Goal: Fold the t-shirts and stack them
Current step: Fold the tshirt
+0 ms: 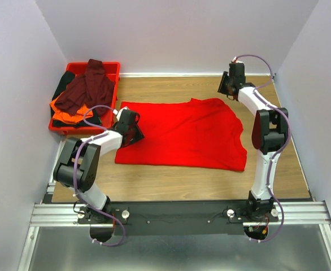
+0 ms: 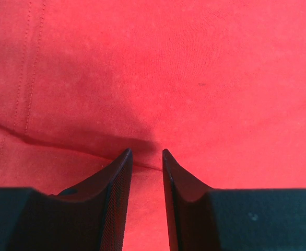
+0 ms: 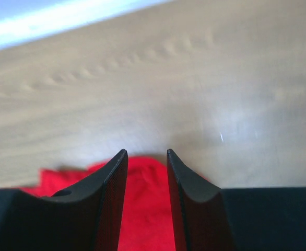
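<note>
A bright red t-shirt point(image 1: 188, 132) lies spread flat on the wooden table point(image 1: 182, 180). The left gripper point(image 1: 133, 130) is low over its left edge with fingers barely parted; whether they pinch the cloth cannot be told. The right gripper point(image 1: 226, 87) hangs beyond the shirt's far right corner, slightly parted and holding nothing. Maroon point(image 1: 89, 87), orange point(image 1: 64, 107) and black point(image 1: 61, 84) shirts are heaped in a red tray point(image 1: 113, 66) at far left.

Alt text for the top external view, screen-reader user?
A bright red t-shirt lies spread on the wooden table between two arms, the left gripper at its left edge, the right gripper off the cloth near the far right corner. A red tray at far left holds a maroon shirt, an orange shirt and a black shirt.
</note>
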`<state>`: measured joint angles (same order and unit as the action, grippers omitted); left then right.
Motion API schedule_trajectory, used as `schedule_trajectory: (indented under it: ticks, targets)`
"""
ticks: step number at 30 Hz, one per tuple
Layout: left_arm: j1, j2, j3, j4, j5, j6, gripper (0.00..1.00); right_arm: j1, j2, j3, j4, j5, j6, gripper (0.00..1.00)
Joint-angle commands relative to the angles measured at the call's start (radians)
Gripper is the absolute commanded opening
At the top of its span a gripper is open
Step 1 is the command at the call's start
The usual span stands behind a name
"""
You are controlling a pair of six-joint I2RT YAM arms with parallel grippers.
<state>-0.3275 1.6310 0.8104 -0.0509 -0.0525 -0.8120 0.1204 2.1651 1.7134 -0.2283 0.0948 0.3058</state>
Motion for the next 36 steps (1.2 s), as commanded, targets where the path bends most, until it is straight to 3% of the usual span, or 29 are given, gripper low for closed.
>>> schedule_trajectory:
  ticks: [1, 15, 36]
  targets:
    - [-0.007, -0.013, -0.054, -0.099, -0.027, -0.004, 0.38, -0.005, 0.080, 0.123, 0.015, -0.082, -0.051, 0.43]
    - [-0.007, -0.077, -0.068, -0.141, -0.026, -0.009, 0.38, 0.001, 0.242, 0.183, 0.015, -0.297, -0.074, 0.43]
    - [-0.007, -0.076, -0.070, -0.136, -0.032, -0.004, 0.38, 0.012, 0.119, 0.014, 0.020, -0.359, -0.083, 0.39]
